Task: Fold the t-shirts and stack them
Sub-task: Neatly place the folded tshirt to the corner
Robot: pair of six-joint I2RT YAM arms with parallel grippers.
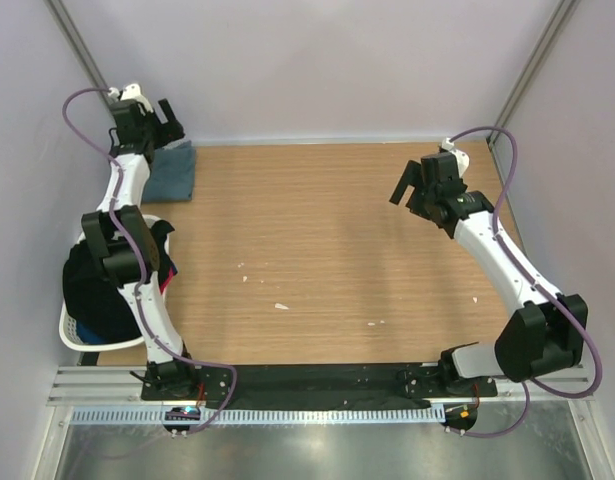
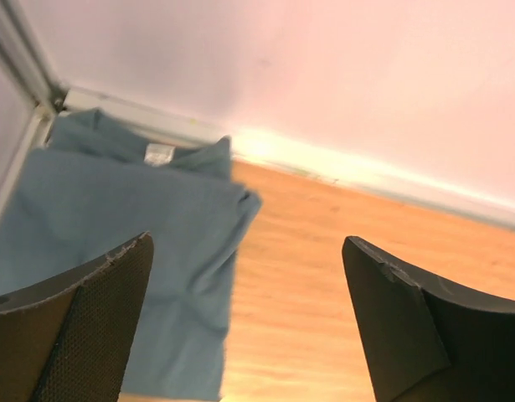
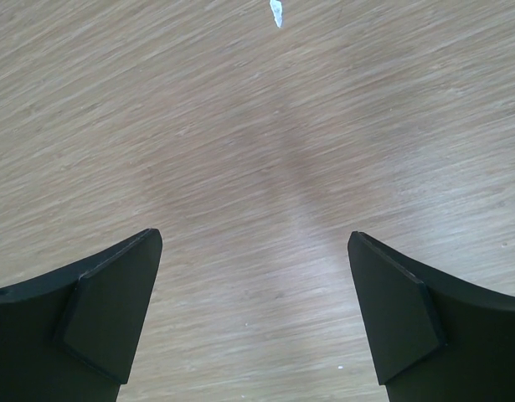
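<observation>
Quick status from the remote desk. The folded blue-grey t-shirt (image 1: 172, 172) lies flat at the 11 o'clock corner of the table (image 1: 337, 250), tight against the back wall and the left frame post. In the left wrist cam the shirt (image 2: 140, 251) fills the left half, with the white neck label (image 2: 159, 153) up at the wall end.

The left gripper (image 1: 165, 118) hangs above that corner, just over the shirt. Jaws are wide apart w/ nothing between them, and the wrist view of the left gripper (image 2: 249, 251) shows only cloth and wood in the gap. The right gripper (image 1: 409, 183) sits off at 2 o'clock, well apart from the shirt. Its jaws are also fully spread and empty, w/ bare wood under them in its own cam (image 3: 255, 243).

Stuff in the way: the white laundry basket (image 1: 71, 338) is at 8 o'clock, standing at the table's left edge. It's heaped w/ a dark cloth pile (image 1: 92, 295), can't tell which garments. The left arm's elbow crosses right over it. A few white flecks (image 1: 281, 306) lie mid-table, and one shows in the right cam (image 3: 276, 12).

Room: walls close in at 9, 12 and 3 o'clock, and the metal rail (image 1: 317, 385) runs along 6. The middle of the table is open wood between the two arms.
</observation>
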